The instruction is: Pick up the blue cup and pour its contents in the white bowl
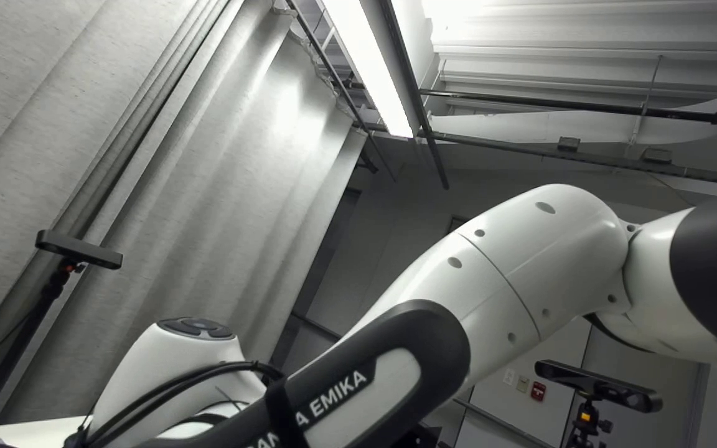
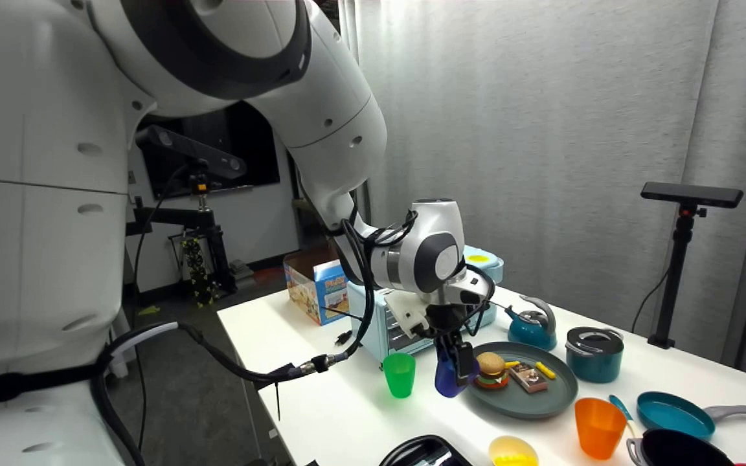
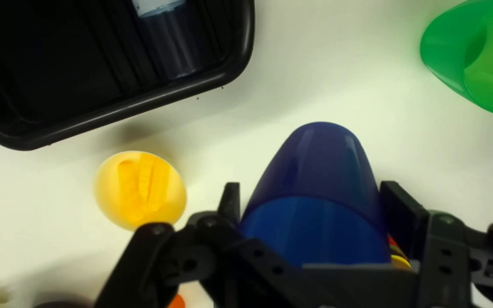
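Note:
The blue cup (image 2: 446,380) is in my gripper (image 2: 458,366), by the near left edge of the grey plate. It seems to be slightly above the table. In the wrist view the blue cup (image 3: 317,164) stands between the two fingers of the gripper (image 3: 310,188). The right finger touches its side and the left finger meets it near the rim. The far part of its inside shows plain blue; the rest is hidden by the gripper, so its contents cannot be seen. The white bowl shows, with yellow pieces in it. An exterior view holds only arm links (image 1: 520,267).
A green cup (image 2: 399,375), orange cup (image 2: 598,427) and black tray (image 2: 421,450) stand around. The grey plate (image 2: 522,409) bears a toy burger (image 2: 491,369). Beyond are a toaster oven (image 2: 373,323), kettle (image 2: 531,327), pot (image 2: 594,359) and pan (image 2: 674,414).

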You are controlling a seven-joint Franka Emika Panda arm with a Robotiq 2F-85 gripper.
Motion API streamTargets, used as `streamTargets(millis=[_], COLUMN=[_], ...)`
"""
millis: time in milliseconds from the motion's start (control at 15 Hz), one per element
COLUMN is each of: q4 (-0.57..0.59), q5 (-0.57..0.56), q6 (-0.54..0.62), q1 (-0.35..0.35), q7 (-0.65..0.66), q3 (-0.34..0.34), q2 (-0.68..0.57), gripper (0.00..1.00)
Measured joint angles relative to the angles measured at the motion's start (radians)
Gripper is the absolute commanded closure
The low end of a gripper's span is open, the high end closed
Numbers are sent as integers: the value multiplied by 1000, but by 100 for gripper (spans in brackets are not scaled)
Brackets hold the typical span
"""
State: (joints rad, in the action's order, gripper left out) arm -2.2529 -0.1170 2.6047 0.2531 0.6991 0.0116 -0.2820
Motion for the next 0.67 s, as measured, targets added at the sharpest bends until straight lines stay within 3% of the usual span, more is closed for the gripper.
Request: streamTargets(millis=[667], q4=[-1], q5=[-141], q6=[123], q1=[57], q7=[174], q3=[37], q2=[-65], gripper=[44])
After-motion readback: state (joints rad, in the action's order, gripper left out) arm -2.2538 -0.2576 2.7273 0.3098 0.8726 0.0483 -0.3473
